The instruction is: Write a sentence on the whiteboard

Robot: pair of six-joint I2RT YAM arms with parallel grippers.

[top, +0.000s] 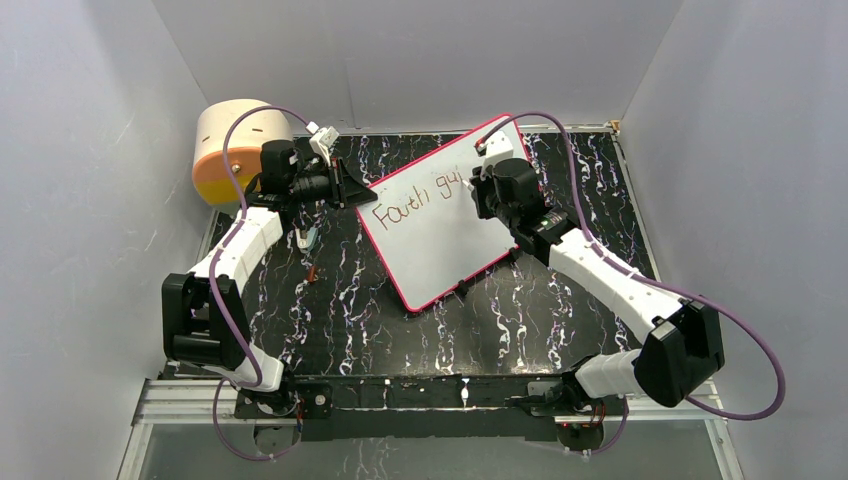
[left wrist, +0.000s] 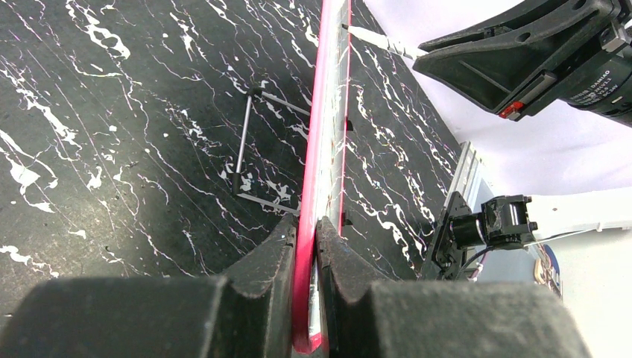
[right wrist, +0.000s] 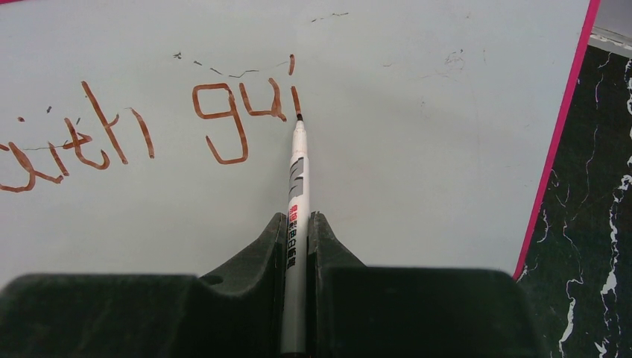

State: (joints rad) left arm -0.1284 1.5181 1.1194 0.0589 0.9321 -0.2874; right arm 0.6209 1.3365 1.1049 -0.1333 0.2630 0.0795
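Observation:
The whiteboard (top: 440, 240), white with a pink-red frame, stands tilted on the black table. My left gripper (top: 352, 188) is shut on its left edge; in the left wrist view the fingers (left wrist: 279, 246) pinch the red frame (left wrist: 328, 112). My right gripper (top: 490, 178) is shut on a white marker (right wrist: 298, 179). The marker's tip touches the whiteboard (right wrist: 447, 149) at the foot of a short stroke. The sentence (right wrist: 223, 112) reads "Faith gui" in brownish-red; it also shows in the top view (top: 415, 200).
A round tan-and-orange drum (top: 235, 145) sits at the back left. A thin wire stand (left wrist: 246, 142) lies on the marbled table (top: 330, 320) behind the board. Small loose items (top: 308, 240) lie by the left arm. White walls close in on three sides.

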